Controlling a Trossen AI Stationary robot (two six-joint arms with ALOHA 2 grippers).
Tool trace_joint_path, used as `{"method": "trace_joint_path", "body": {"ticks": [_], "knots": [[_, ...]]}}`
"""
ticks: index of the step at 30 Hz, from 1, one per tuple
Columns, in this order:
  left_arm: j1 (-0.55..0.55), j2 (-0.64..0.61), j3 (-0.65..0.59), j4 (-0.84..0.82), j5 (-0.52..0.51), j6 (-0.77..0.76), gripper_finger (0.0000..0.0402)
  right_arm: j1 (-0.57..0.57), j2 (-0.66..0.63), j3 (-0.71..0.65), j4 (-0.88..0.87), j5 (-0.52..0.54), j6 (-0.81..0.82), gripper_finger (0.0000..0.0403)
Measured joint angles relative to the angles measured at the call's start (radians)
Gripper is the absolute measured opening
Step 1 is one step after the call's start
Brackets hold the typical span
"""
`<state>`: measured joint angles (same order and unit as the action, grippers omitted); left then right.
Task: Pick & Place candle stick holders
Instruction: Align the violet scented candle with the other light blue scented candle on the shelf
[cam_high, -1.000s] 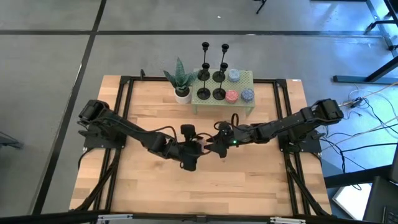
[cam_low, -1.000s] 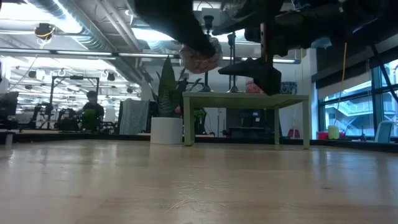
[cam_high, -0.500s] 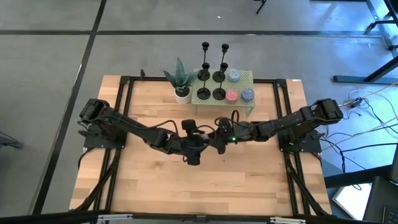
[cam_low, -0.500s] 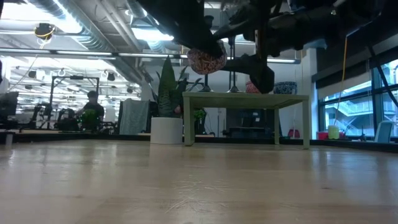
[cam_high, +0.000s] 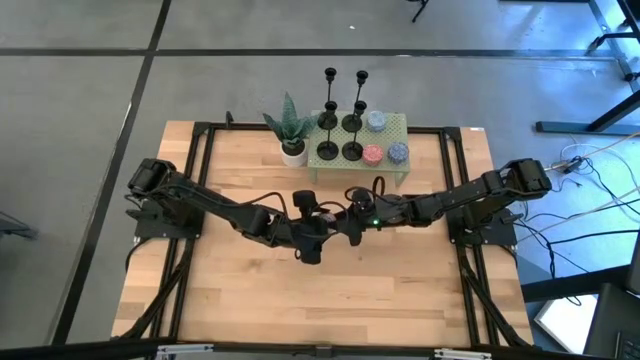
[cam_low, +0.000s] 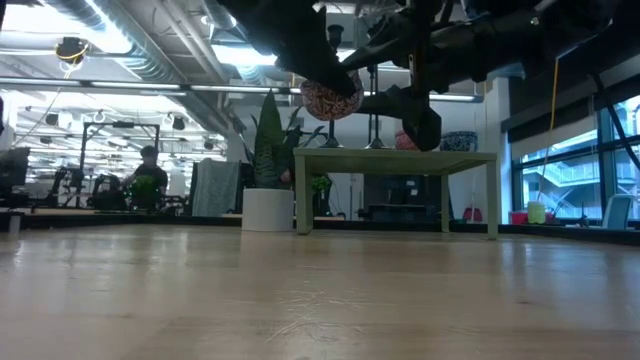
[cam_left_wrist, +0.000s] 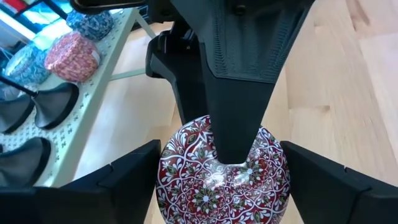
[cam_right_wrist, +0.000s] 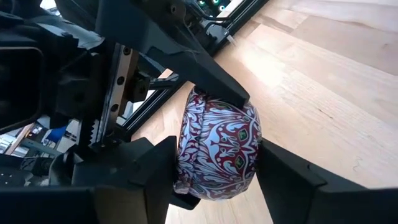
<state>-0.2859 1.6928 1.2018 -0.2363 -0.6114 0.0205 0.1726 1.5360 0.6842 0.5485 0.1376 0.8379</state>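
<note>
Four black candle stick holders stand by their round bases on the green shelf at the table's far side; no gripper touches them. My left gripper and my right gripper meet above the table's middle. Both are shut on one round red-and-white patterned puck. The puck is hidden under the grippers in the high view. My left gripper pinches the puck by its round rim between its two fingers, slanting down from the table's left. The puck is lifted clear of the table. My right gripper pinches the same puck by its two flat faces. One of its fingers lies across the face that the left wrist view shows. The fingers come about level from the table's right.
The shelf also bears a grey-blue, a pink and a blue round piece. A spiky plant in a white pot stands left of it. Bare wood lies toward the near edge. A person sits in the room behind.
My left gripper has carried the puck a little toward the table's far side. My right gripper has closed on it. The two were already close a second ago and now meet at the puck.
</note>
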Motion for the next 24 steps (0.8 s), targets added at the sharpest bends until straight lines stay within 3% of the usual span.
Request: {"method": "trace_joint_path", "body": {"ticks": [24], "knots": [[-0.026,-0.001,0.014,0.055,0.019,0.088,0.0322,0.001,0.000,0.001,-0.010,0.024,-0.015,0.0193]]}}
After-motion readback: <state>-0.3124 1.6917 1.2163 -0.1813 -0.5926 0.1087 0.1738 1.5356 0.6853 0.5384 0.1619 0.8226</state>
